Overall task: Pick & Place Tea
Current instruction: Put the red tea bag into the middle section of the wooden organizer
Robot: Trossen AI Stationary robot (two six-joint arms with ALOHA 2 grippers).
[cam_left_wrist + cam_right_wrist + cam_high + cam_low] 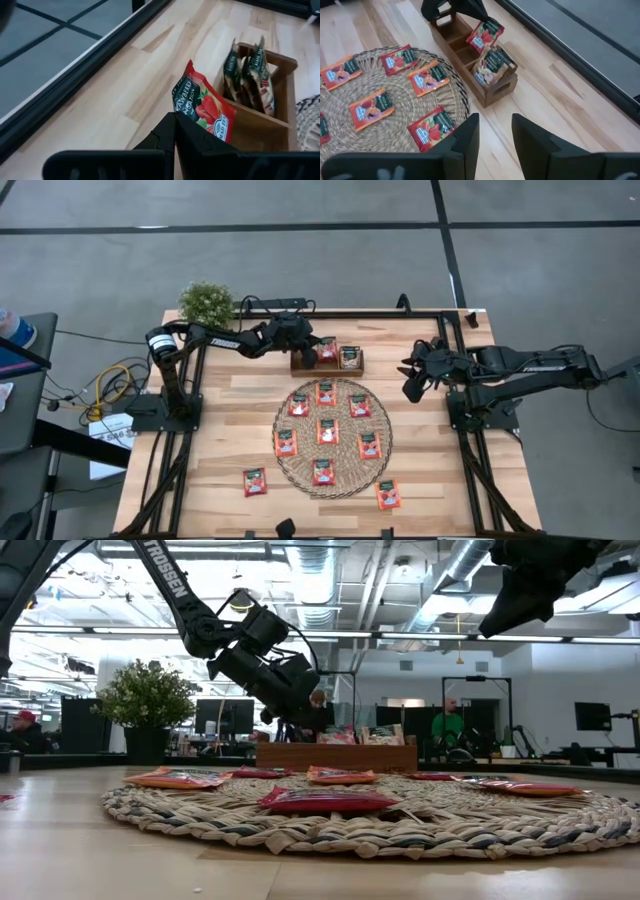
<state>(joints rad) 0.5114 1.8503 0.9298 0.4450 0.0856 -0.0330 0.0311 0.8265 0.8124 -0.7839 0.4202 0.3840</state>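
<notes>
The left hand [175, 131] pinches a red strawberry tea sachet [204, 107] upright on edge, dark green band uppermost, over the small brown wooden compartment tray [327, 361]; its label reads "…WBERRY …NSATION". The right hand [495, 132] hovers spread above the table [440, 470].

In the left wrist view the left hand [175, 131] covers the lower corner of the strawberry sachet [204, 108], and the wooden tray [270, 107] runs off the picture's edge. In the low view the tray's [336, 756] contents are blurred — the sachets' print cannot be read.
</notes>
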